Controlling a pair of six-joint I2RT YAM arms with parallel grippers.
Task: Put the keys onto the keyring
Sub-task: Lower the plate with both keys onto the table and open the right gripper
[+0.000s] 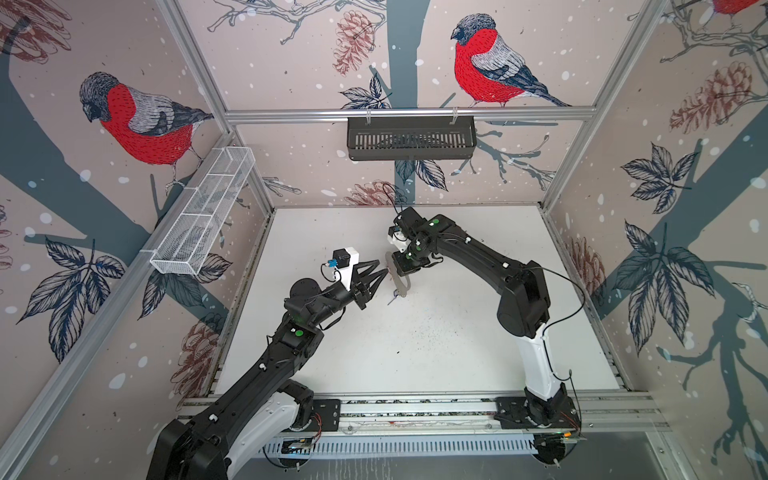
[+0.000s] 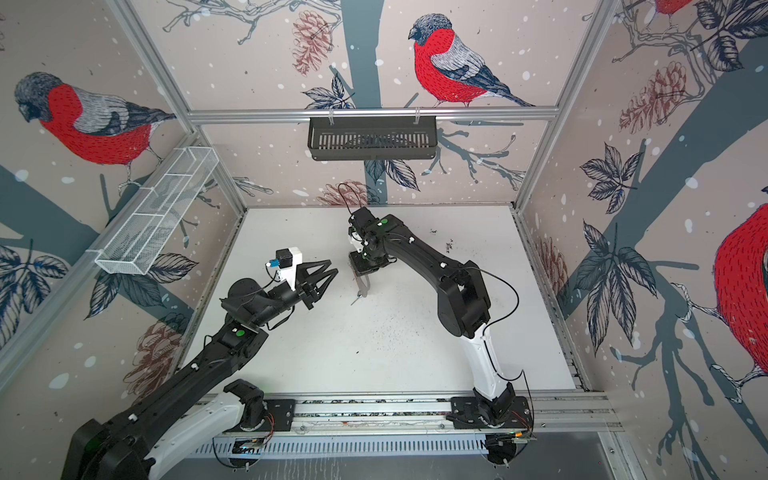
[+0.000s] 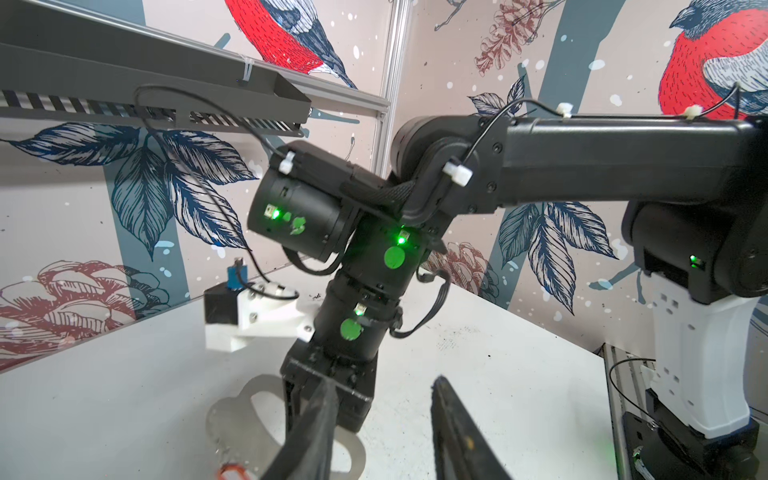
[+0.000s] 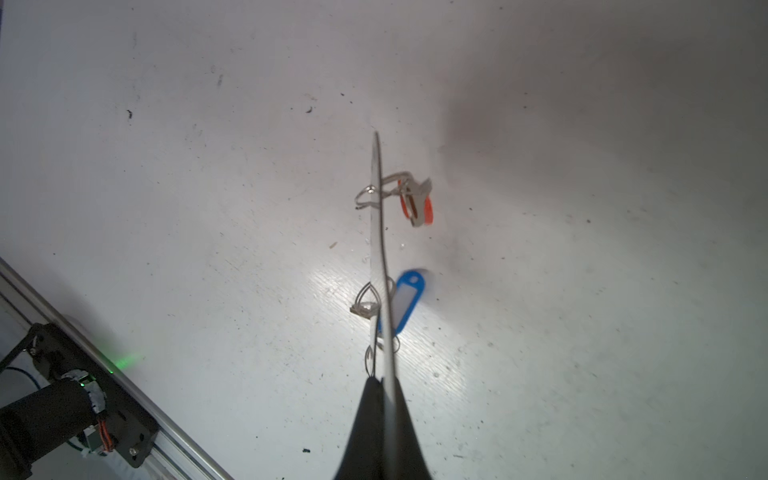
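1. Now the right tool (image 4: 380, 384) is clamped on one end of the keyring (image 3: 232, 401), holding it on edge, off the bench (image 4: 582, 291).
2. Both sets of keys hang from it by small rings. The set with the red tag (image 4: 417, 208) is towards the far end, and the set with the blue tag (image 4: 407, 299) is nearer the tool.
3. The left tool (image 1: 382, 268) stands well above the keyring and clear of it, jaws partly apart, with nothing seen between them.
4. Step in hand, as I judge it: the threading looks done, or all but done. Whether each ring sits fully through its hole is too small to tell.
5. The next move calls for the right tool to lower the keyring gently to the bench so the dangling keys do not slip off.
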